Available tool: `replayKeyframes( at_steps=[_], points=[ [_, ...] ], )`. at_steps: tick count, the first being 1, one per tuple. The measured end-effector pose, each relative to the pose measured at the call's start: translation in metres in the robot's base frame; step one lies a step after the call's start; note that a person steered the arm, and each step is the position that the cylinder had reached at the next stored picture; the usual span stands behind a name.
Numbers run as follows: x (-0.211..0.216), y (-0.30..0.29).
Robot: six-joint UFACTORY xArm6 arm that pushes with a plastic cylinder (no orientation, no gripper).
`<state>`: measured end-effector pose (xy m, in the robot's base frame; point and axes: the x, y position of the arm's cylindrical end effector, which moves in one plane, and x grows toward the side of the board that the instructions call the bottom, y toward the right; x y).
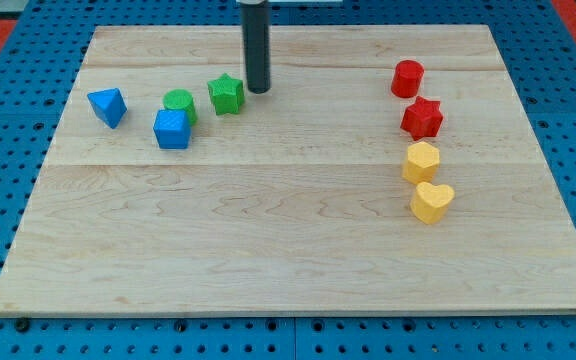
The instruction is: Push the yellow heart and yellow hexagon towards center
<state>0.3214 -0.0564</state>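
Observation:
The yellow heart (432, 201) lies at the view's right, just below the yellow hexagon (420, 161), the two nearly touching. My tip (258, 91) is on the board near the view's top, left of centre, just right of the green star (226, 94). It is far to the left of both yellow blocks.
A red cylinder (407, 78) and a red star (422, 117) stand above the yellow hexagon. A green cylinder (179, 102), a blue cube (172, 129) and a blue triangular block (108, 106) sit at the upper left. The wooden board (288, 250) ends in blue pegboard all round.

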Motion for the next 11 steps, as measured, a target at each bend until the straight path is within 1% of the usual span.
replayKeyframes(
  at_steps=[1, 2, 3, 4, 5, 6, 7, 8, 9, 10, 11],
  points=[
    [0.042, -0.053],
    [0.048, -0.054],
    [0.055, 0.039],
    [0.139, 0.096],
    [0.210, 0.165],
    [0.211, 0.268],
    [0.209, 0.278],
    [0.207, 0.256],
    [0.190, 0.218],
    [0.147, 0.221],
    [0.143, 0.265]
  ],
)
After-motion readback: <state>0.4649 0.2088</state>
